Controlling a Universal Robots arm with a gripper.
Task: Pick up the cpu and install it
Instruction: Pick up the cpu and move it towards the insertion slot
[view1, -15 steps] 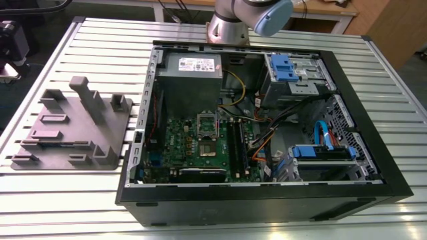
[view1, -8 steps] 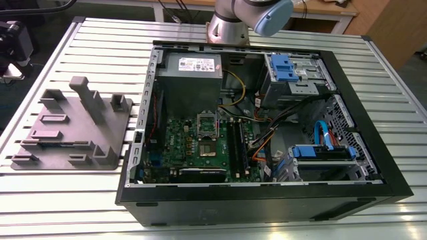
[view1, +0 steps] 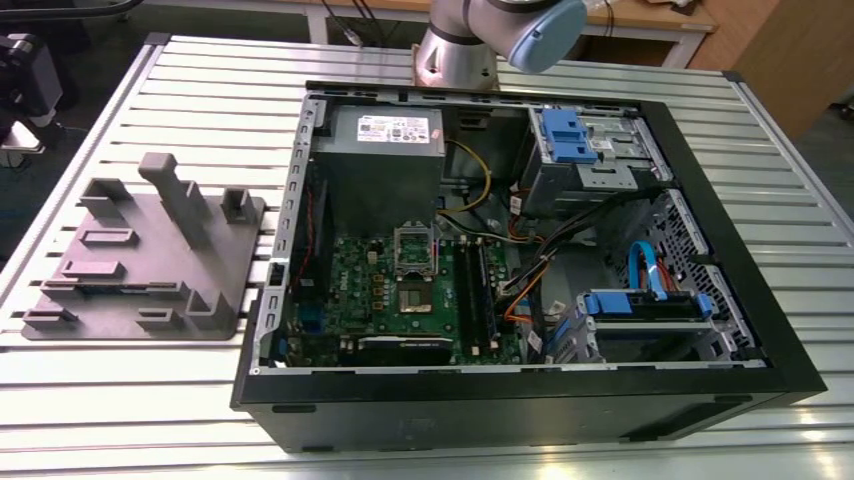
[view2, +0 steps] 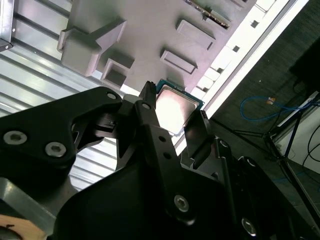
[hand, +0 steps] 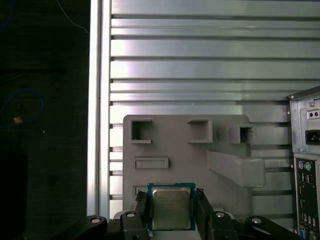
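The cpu (hand: 171, 207) is clamped between the fingers (hand: 141, 207), held above the grey fixture (hand: 190, 157). The pick-up is judged done; a steady, level hold is called for.

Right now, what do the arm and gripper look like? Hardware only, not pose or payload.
Exterior view: silver-grey tubular arm with a rounded light-blue joint cap. Both wrist views: matte black gripper with angular linkage fingers, pinned by round silver screw heads.
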